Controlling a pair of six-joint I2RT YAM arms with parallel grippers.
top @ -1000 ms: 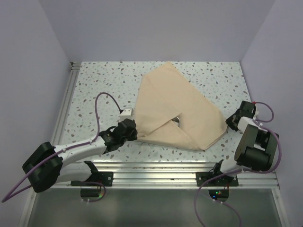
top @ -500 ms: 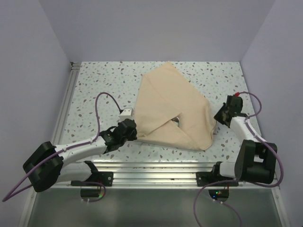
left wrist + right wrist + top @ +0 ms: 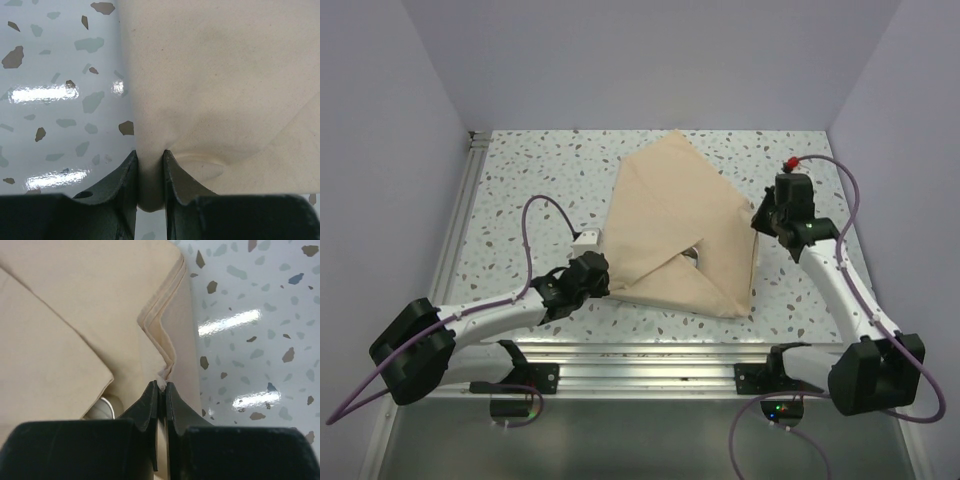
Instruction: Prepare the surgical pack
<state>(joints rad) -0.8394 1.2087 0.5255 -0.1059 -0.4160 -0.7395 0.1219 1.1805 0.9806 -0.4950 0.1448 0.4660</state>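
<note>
A: Where's the cloth [image 3: 680, 225]?
B: In the middle of the tabletop [image 3: 520, 190], partly folded, with tan flaps overlapping on the near side.
A: Left tool [image 3: 150, 165]?
B: Jaws narrowly apart, pinching the cloth's left corner, low on the tabletop.
A: Right tool [image 3: 160, 387]?
B: Almost fully closed, nipping the cloth's doubled right edge.

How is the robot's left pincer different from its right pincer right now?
The left pincer grips a thick bunch of the tan cloth, so its fingers stand a bit apart. The right pincer nips only a thin folded hem, its fingers almost touching. The left pincer holds the cloth's left side near the front, while the right pincer holds its right side, farther back. Both are shut on the same cloth.
</note>
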